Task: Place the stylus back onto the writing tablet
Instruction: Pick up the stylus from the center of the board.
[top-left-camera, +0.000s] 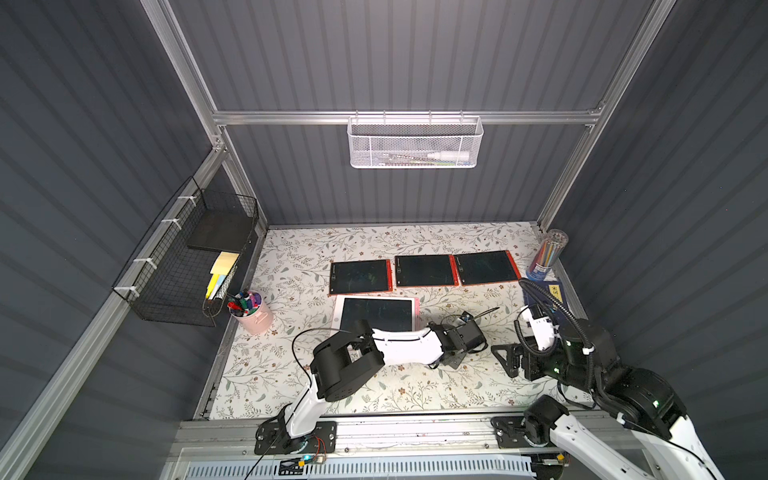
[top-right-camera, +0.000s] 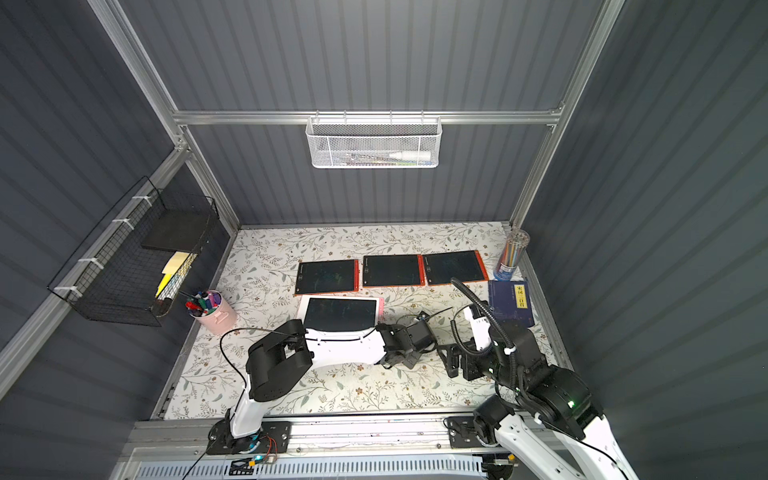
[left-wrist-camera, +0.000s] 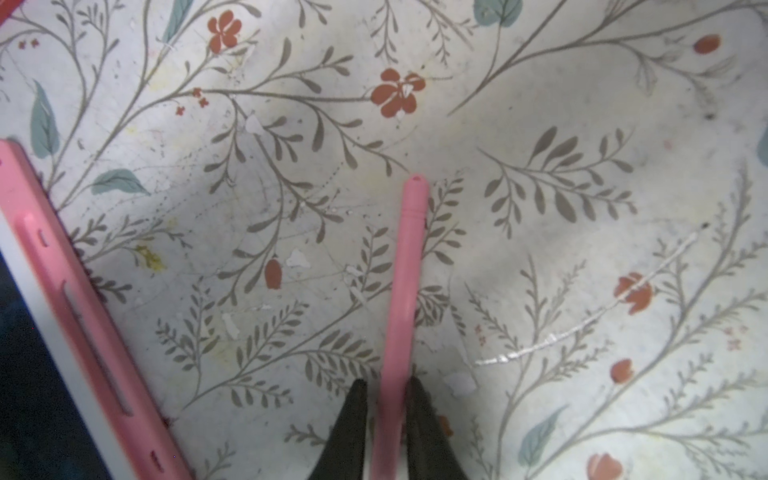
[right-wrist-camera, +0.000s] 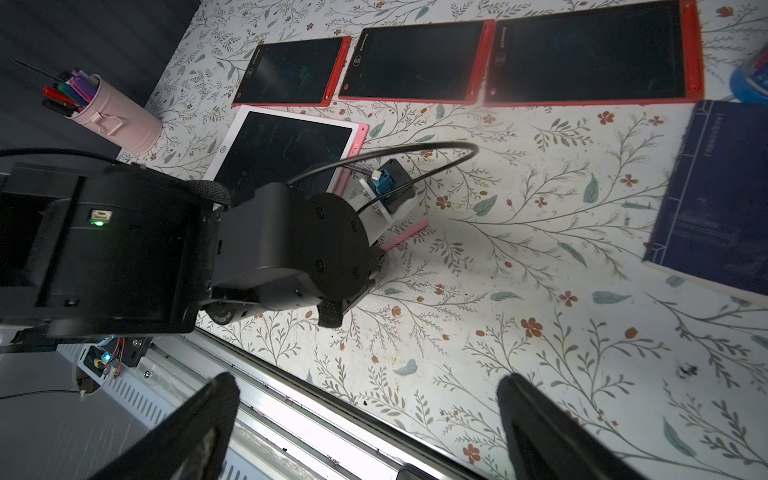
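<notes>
Enclosed robot lab cell, aluminium frame (top-left-camera: 291, 117), grey panel walls (top-left-camera: 415, 54), floral tabletop (top-left-camera: 374, 395) (marker cup (top-left-camera: 257, 318), wire basket (top-left-camera: 174, 266)).

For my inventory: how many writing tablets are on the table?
4. Three red tablets lie in a back row. One pink tablet lies in front, partly hidden under the left arm.

I count 4 tablets: 3 red tablets (top-left-camera: 424, 271) in a row beyond the L claw (left-wrist-camera: 386, 415), and 1 pink tablet (top-left-camera: 377, 313) near it. Stylus (left-wrist-camera: 401, 291): 1, between that claw's fingers. Pen holders: 2, i.e. pink cup (top-left-camera: 255, 318) past the pink tablet and clear tube (top-left-camera: 547, 255) well beyond the R claw (right-wrist-camera: 365, 379). Book (top-right-camera: 510, 301): 1, beyond the R claw. Baskets: 2, i.e. white mesh basket (top-left-camera: 414, 143) and black wire basket (top-left-camera: 183, 266). Claws: 2.
</notes>
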